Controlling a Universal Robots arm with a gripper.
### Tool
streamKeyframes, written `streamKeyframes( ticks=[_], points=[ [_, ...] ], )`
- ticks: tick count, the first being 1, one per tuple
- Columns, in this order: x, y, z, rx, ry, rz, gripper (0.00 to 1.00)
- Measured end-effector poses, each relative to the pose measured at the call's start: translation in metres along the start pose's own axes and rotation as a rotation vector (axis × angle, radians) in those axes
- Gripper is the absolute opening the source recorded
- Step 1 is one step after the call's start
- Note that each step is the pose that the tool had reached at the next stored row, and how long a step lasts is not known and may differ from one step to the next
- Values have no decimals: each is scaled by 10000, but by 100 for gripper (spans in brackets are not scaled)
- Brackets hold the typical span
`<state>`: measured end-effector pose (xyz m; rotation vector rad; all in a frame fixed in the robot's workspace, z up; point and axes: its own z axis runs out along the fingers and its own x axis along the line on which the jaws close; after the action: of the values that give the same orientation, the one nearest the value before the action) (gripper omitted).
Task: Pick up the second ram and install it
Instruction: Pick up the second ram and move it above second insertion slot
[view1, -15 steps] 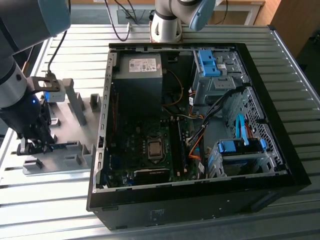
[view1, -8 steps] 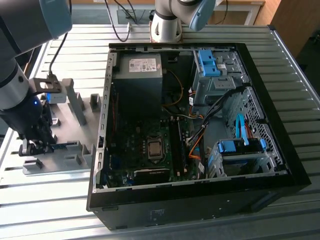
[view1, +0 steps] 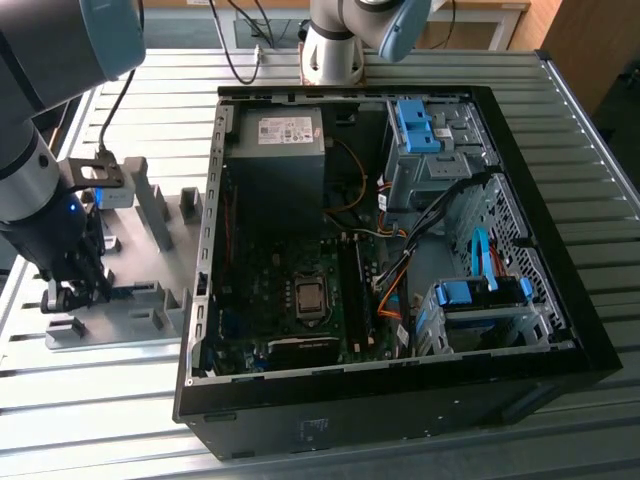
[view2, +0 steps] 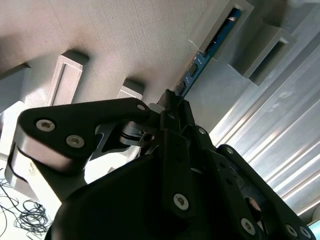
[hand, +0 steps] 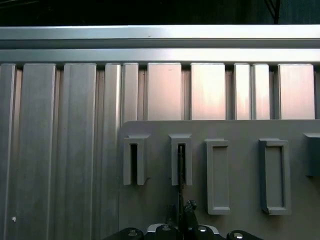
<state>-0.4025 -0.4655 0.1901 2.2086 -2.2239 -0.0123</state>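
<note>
The second ram is a thin blue-green stick standing on edge in a grey holder block on the holder plate. In the first wrist view I see the ram edge-on as a dark line in one slotted block. My gripper has its black fingers closed around the ram's near end, with the far end still inside the block. The first wrist view shows the gripper right below that slot. In the exterior view my gripper hangs low over the plate, at the view's left.
An open computer case lies at the exterior view's right, with the motherboard's memory slots near its middle. Several empty grey holder blocks stand beside the occupied slot. Ribbed aluminium table surrounds the plate.
</note>
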Motion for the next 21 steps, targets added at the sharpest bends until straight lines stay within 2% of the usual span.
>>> streamKeyframes(
  ticks=[1,6,7,9,12,17,21],
  points=[
    [0,0,0,0,0,0,20],
    [0,0,1,0,0,0,18],
    [0,0,1,0,1,0,14],
    [0,0,1,0,0,0,14],
    [0,0,-3,3,-40,-1,14],
    [0,1,-68,1,-42,0,14],
    [0,1,-76,0,-47,0,14]
  ],
)
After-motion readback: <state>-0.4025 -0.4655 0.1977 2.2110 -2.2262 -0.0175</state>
